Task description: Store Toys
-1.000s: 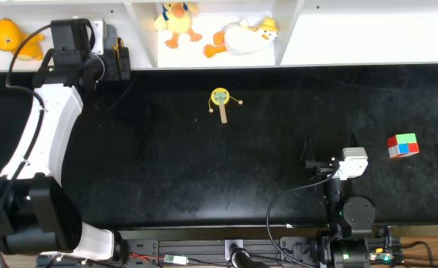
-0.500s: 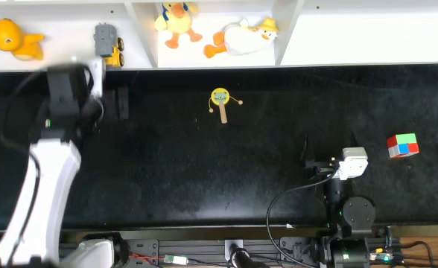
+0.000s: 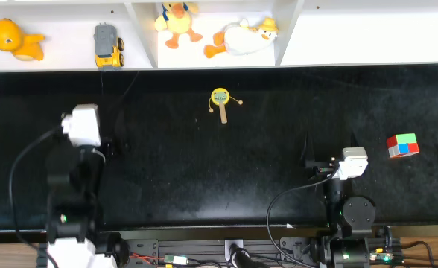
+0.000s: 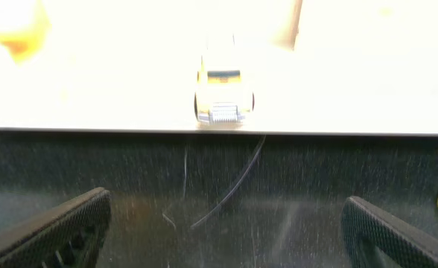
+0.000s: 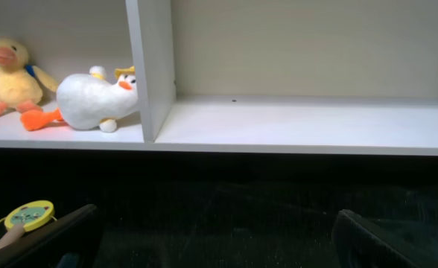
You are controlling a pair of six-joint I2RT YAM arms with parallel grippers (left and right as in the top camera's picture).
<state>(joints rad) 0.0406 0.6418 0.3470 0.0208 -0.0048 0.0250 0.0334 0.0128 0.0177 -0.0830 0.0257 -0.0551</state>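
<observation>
Two toys lie unstored on the black table (image 3: 204,171), a colour cube (image 3: 402,145) and a rattle drum (image 3: 220,99) we judge light, rigid (pinch its handle); left gripper (image 4: 223,223) and right gripper (image 5: 219,231) gape empty.

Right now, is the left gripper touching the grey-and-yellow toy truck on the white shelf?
Apart. Left wrist view: black tabletop lies between the open left gripper and the grey-and-yellow toy truck.

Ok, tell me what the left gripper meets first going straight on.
Probably the small yellow and grey toy truck, dead ahead at the front edge of the white shelf; relative height is unclear.
</observation>
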